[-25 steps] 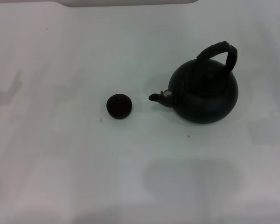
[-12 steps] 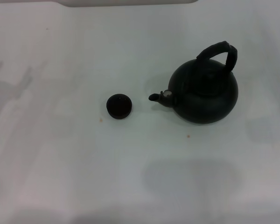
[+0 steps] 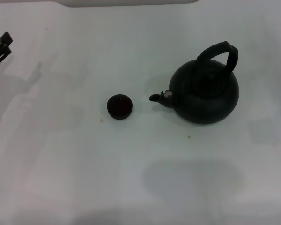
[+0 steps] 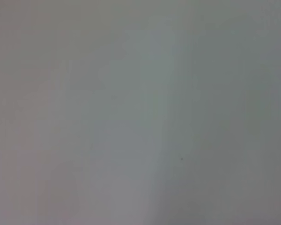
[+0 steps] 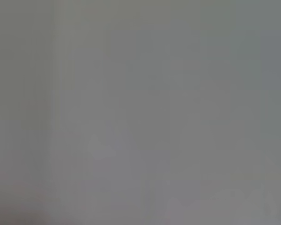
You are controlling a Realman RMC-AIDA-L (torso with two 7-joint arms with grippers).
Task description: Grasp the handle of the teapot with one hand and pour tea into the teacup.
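**Left end effector enters view; teapot and cup stand apart**

Since the earlier frames, the left end effector [image 3: 1, 47] has come further into the head view at the far-left edge; a second ago it was absent, and half a second ago only a corner showed. Teapot and cup have not shifted.

**Current layout**
- The teapot [image 3: 205, 92] stands upright on the white tabletop [image 3: 131, 178], right of centre. Its handle [image 3: 220, 52] arches over the lid, and its spout [image 3: 160, 97] points toward the cup.
- The cup [image 3: 119, 106] stands upright, near the spout tip but clear of it.
- Nothing grips the handle. The right end effector is not in view.

**Risks**
- The left end effector lies well apart from the teapot, with the cup between them. A straight low approach could knock the cup over.
- The handle arch is thin. A grip placed off centre could let the pot swing when lifted.
- The cup is small. A fast tilt, or a spout held too far back, would likely spill tea onto the tabletop.

**Hidden or unclear**
- The left end effector is cut off by the frame edge; whether its fingers are apart or together cannot be told.
- Both wrist views show only blank surface.
- The cup interior is dark, so whether it holds tea cannot be determined. The scene fits both an unfilled cup and a pot set back down after pouring.
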